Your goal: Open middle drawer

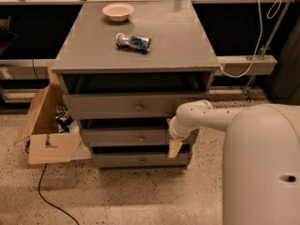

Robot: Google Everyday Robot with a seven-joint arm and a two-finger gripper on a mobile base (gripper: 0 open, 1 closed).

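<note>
A grey counter [187, 46] stands on a speckled floor. The middle drawer [117, 138], just left of the end effector [175, 148], looks not opened yet. The end effector's grip is open.

Dim, warm indoor light, falling from above. Flat grey wooden cabinet top [178, 41] is duller than floor, with soft sheen near small cream bowl [118, 11]. Deep shadow in recess under top and in gap above grey painted middle drawer [117, 138]. Background behind cabinet near black. Tan two-finger gripper [175, 148], at right end of middle drawer, pale against shaded fronts. Speckled floor [117, 196] moderately lit.
</note>
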